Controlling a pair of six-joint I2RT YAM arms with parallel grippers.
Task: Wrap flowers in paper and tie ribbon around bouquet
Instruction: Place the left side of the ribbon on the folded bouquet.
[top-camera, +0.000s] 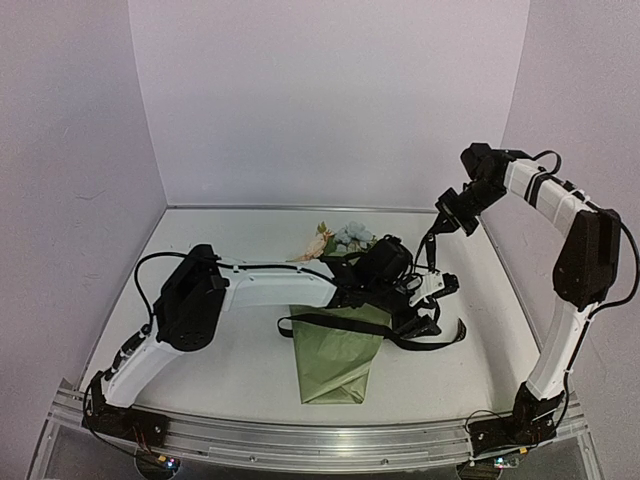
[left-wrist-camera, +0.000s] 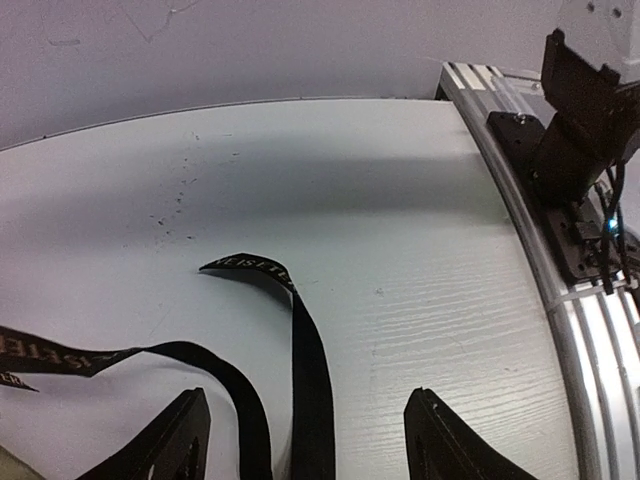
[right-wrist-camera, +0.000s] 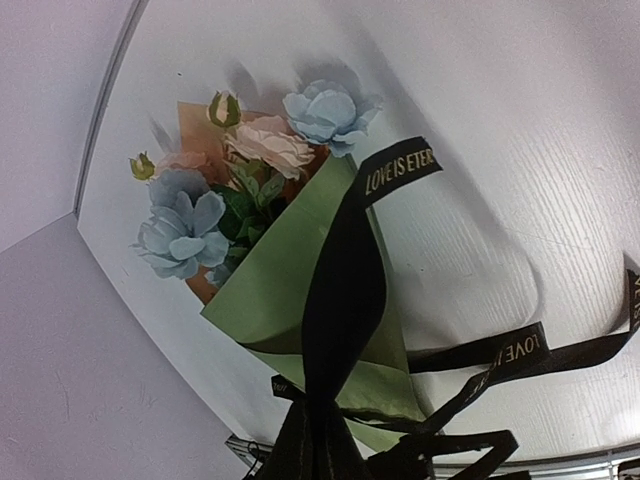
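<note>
Top external — left arm (top-camera: 270, 285) stretched low, right arm (top-camera: 555, 200) raised, holding ribbon (top-camera: 340, 322).

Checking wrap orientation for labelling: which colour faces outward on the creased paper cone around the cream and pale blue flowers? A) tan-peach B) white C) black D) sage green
D: the creased paper cone shows sage green on its outside, with tan-peach only inside, behind the cream and pale blue flowers.

The white, wood-grained table (top-camera: 250, 370) carries the bouquet (top-camera: 335, 360), its green paper cone lying flat (blooms toward the back wall, narrow end toward the near rail (top-camera: 320, 442)). The black ribbon (top-camera: 330, 321) crosses the cone and trails onto the tabletop on both sides.
</note>
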